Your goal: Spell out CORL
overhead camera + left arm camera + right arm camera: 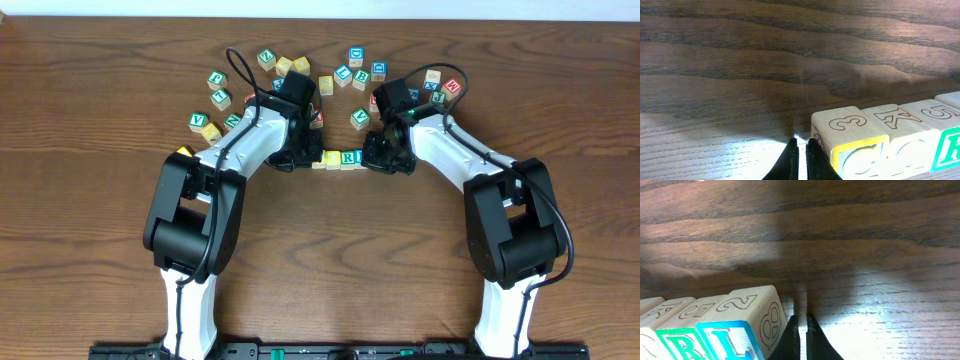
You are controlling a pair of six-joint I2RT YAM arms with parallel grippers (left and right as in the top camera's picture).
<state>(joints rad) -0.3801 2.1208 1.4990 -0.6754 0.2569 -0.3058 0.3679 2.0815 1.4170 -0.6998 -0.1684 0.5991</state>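
Overhead: seemingly four wooden letter blocks [338, 158] stand in a row on the brown wooden table [100, 120]. They lie between the left gripper [306, 160] and the right gripper [374, 157], and both arms bend inward.

Left wrist: the fingers [790, 161] are pressed together and empty, beside the yellow-edged block [850, 142] topped "3". "K" and "5" follow.

Right wrist: the fingers [791, 341] are together and empty, beside the blue L block [732, 341] topped "2". The green R block [682, 347] adjoins it.

Setting: robot manipulation bench of the lab type.
Work surface: dark wood-grain tabletop [330, 250], filling all three views.
Hardware: left arm [190, 215] and right arm [510, 225], white and black, both rising from a black mounting rail [330, 350] at the near edge.
Cabling: exposed black cable [240, 65] looped over the left arm.
Test pieces: wooden alphabet blocks [352, 55] in a loose cluster at the far side.
Surroundings: pale strip [400, 8] beyond the far table edge.
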